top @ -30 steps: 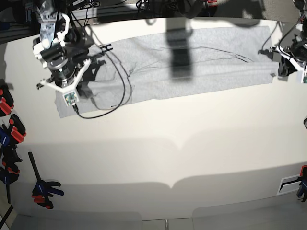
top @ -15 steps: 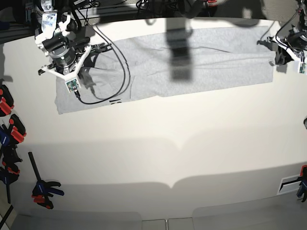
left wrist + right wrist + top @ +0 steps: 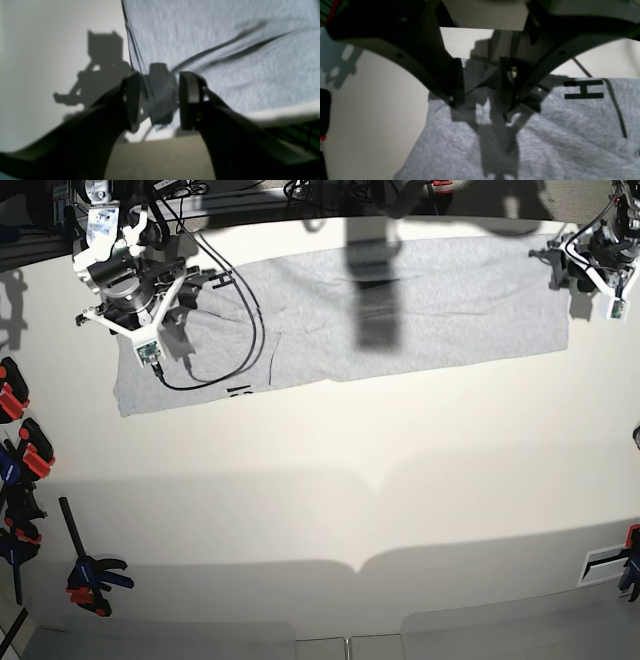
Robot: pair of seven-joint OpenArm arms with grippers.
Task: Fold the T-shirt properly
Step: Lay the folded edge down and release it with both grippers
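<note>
In the right wrist view, black H (image 3: 583, 89) on T-shirt (image 3: 545, 145), small from base

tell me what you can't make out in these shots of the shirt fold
- T-shirt lettering: right wrist view shows only an H; the rest is folded under or off frame.
- Left gripper: left wrist view is blurred, so whether cloth sits between its fingers is unclear.
- Right gripper: fingertips lost in its own shadow on the cloth.
- Base view: the right arm covers the shirt's end; a dark shadow crosses its middle.
</note>
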